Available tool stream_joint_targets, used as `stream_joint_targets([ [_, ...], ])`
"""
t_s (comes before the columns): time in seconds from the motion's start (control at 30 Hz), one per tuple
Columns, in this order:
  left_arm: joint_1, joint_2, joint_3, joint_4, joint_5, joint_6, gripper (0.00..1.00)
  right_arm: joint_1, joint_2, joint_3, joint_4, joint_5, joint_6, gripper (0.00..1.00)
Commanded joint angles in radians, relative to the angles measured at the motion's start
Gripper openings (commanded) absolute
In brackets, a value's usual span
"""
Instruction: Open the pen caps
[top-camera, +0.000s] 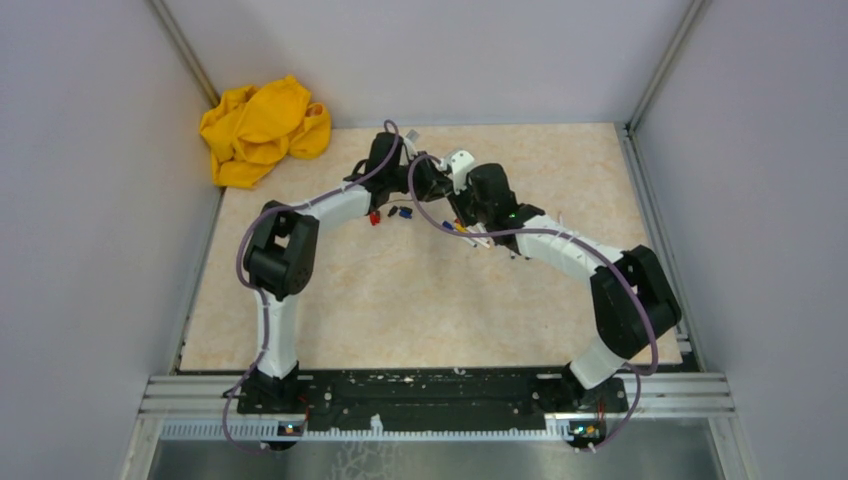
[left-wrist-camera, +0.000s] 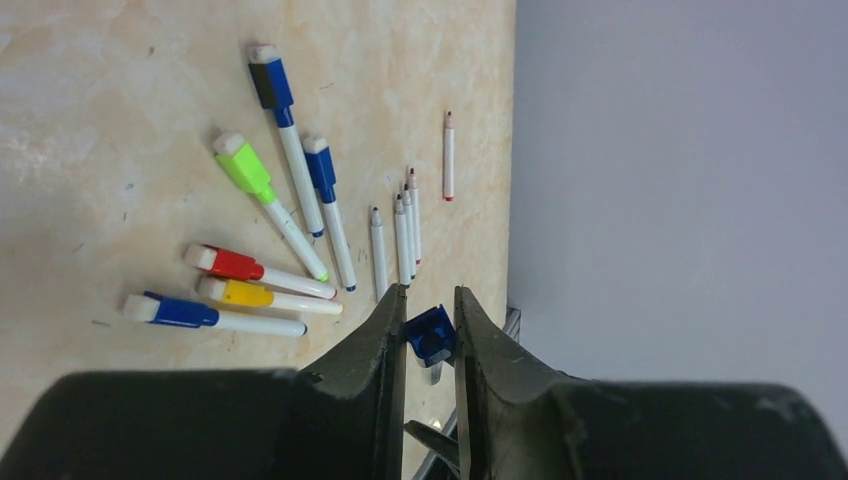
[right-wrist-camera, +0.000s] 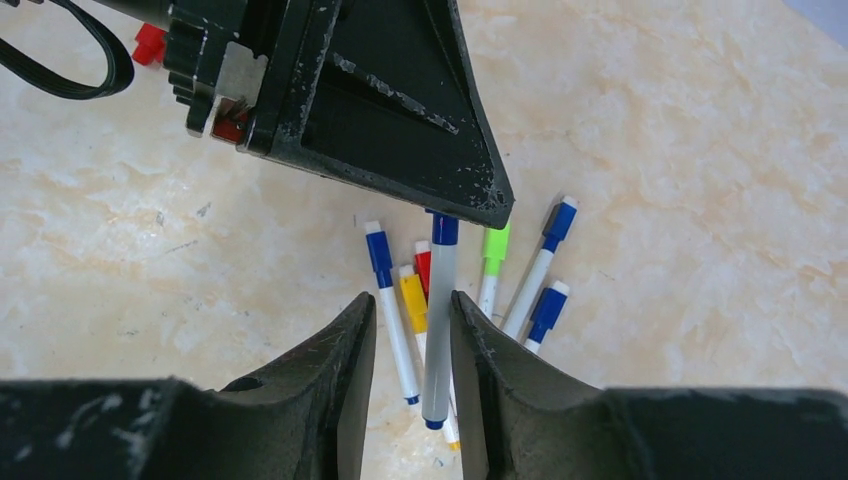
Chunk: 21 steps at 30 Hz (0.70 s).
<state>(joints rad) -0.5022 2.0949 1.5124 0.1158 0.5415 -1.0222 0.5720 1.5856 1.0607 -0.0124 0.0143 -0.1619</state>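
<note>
I have one pen lifted off the table (left-wrist-camera: 100, 100) at its far middle, between the two arms. My left gripper (left-wrist-camera: 430, 295) is clamped on the blue cap (left-wrist-camera: 430, 335), which sits pinched between its fingers. The cap looks to be on the pen. My right gripper (right-wrist-camera: 412, 300) straddles the white barrel (right-wrist-camera: 437, 330) of that pen, but its jaws stand apart. The barrel rests against one finger with a clear gap to the other, so I count it as open rather than gripping.

I judge this to be the pull-off step on this pen, with the barrel-side grip not made. Next I need to close the right jaws squarely on the barrel, then draw the two arms apart along the pen's length, keeping it straight so the cap does not bind.

On the table beneath, several capped pens (left-wrist-camera: 235, 265) wait beside a few bare barrels (left-wrist-camera: 378, 250). A few loose caps (top-camera: 373, 217) lie just left of the grippers.
</note>
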Motion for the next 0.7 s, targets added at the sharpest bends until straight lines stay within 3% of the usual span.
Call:
stream_joint_targets([
  [0.0,-0.003,0.016,0.002,0.137,0.077,0.032,0.00,0.017,-0.044,0.011,0.039,-0.007,0.025,0.33],
  [0.47,-0.002,0.005,-0.040,0.231,0.162,0.076,0.00,-0.014,-0.043,-0.008,0.075,0.006,0.039,0.32],
  [0.57,-0.002,0.002,-0.044,0.235,0.171,0.076,0.00,-0.021,-0.033,-0.005,0.079,-0.002,0.041,0.21],
  [0.67,0.000,-0.002,-0.046,0.234,0.164,0.080,0.00,-0.021,-0.026,-0.004,0.075,-0.002,0.042,0.00],
])
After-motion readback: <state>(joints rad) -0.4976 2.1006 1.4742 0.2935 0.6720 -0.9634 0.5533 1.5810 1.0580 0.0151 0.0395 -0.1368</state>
